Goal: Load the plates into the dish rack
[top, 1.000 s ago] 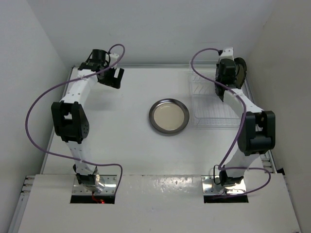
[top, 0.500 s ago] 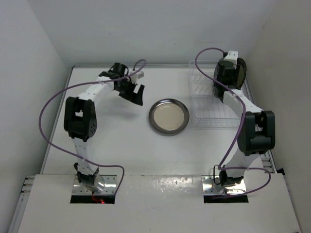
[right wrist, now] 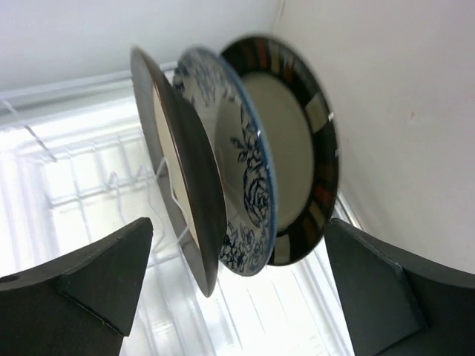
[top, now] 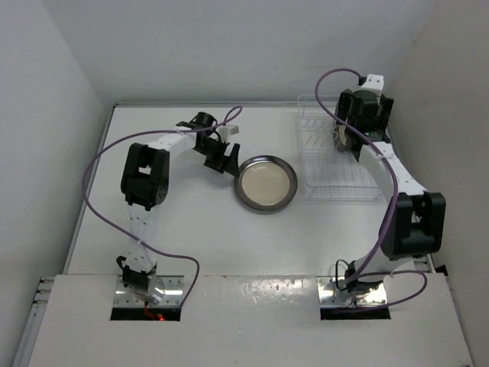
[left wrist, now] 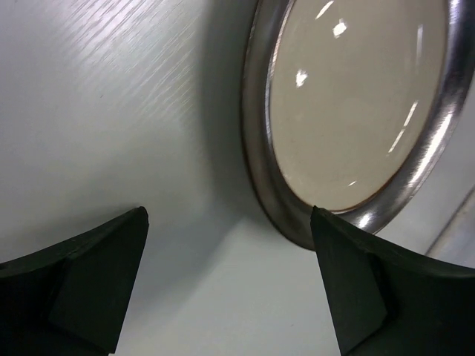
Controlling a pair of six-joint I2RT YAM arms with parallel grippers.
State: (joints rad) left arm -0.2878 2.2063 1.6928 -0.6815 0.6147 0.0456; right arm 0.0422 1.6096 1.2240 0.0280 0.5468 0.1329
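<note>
The left pincer [left wrist: 228,222] has swung in, open, beside the flat grey-rimmed plate [left wrist: 356,104] on the counter [top: 176,222], whose rim lies just ahead of one finger and may skid if nudged, while farther off the right pincer [right wrist: 239,226] has let go, open before three plates [right wrist: 252,185] standing in the dish rack [top: 330,183].

You're in a robot lab cell, not a home kitchen: plain white walls [top: 229,46] box in a white table [top: 191,222], both arms [top: 145,176] are bolted to metal plates [top: 149,294], and purple cables [top: 88,206] loop in the open. Under your left fingers [left wrist: 89,282] is white tabletop; just past your right fingers [right wrist: 74,282], a clear dish rack [right wrist: 74,178] stands by the wall.
</note>
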